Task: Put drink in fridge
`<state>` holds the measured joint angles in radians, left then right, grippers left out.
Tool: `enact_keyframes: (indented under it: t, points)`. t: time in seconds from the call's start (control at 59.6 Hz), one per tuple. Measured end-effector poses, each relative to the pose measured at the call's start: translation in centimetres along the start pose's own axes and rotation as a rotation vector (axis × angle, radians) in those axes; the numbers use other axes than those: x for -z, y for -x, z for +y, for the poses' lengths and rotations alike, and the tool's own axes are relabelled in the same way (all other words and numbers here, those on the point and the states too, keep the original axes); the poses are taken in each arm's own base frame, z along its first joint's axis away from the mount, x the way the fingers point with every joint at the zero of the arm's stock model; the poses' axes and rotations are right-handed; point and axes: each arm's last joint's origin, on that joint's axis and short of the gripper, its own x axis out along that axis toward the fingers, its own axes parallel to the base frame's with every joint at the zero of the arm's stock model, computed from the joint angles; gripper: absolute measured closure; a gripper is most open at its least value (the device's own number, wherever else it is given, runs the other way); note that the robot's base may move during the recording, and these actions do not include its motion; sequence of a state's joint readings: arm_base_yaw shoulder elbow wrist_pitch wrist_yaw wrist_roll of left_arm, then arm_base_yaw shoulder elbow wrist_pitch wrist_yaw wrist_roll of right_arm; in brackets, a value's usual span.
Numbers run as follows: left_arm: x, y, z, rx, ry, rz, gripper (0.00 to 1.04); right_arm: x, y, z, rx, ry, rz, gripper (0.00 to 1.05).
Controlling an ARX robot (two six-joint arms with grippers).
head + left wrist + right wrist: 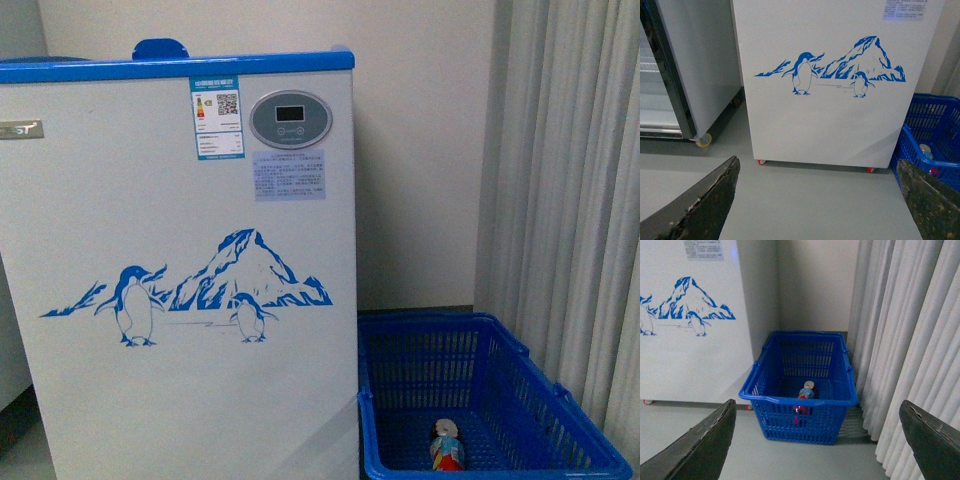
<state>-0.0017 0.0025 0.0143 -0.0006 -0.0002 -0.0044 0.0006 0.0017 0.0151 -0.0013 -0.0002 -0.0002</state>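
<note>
Left hand (817, 162) first: its two dark fingers (710, 200) stand wide apart with nothing between them, out above the grey floor (815, 210). Far left, a tall grey cabinet (700, 60) on its own wheel, just beside the fridge. And there's the fridge (180, 300), white and closed-fronted, with a blue rim (180, 68) along the top, an oval grey display (290, 119) up at the right, the penguin-and-mountain print (200, 290) across the front and red castors (761, 161) on the floor. Tucked against its right side is the blue slotted basket (560, 440), and down on the basket's floor is the drink (447, 445), red liquid and pale label showing, outside the fridge. Whether it lies flat or leans, I cannot tell. Right of the basket, pale curtains (570, 200) hang to the floor. Right hand (817, 403): spread wide as well, empty, pointed at the basket from the near side and well apart from the drink.
</note>
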Motion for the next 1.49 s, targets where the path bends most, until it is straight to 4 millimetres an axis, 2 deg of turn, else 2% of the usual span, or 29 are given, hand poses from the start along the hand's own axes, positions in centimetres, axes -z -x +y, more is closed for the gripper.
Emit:
enact_keyframes:
  t: [1.224,1.308,1.358,1.425,1.492]
  points:
    - [0.0,0.0,0.0,0.0,0.0,0.0,0.08,0.0,0.0,0.0,-0.005,-0.001,0.003,0.07]
    - [0.0,0.0,0.0,0.001,0.0,0.0,0.08,0.4,-0.1,-0.3,-0.142,-0.194,0.216,0.07]
    - [0.0,0.0,0.0,0.0,0.0,0.0,0.08,0.8,-0.2,-0.6,-0.148,-0.316,0.294,0.07]
    - [0.0,0.0,0.0,-0.001,0.0,0.0,0.08,0.9,-0.5,-0.9,-0.091,-0.413,0.307,0.07]
    - [0.0,0.0,0.0,0.0,0.0,0.0,0.08,-0.3,-1.2,-0.9,-0.061,-0.467,0.287,0.07]
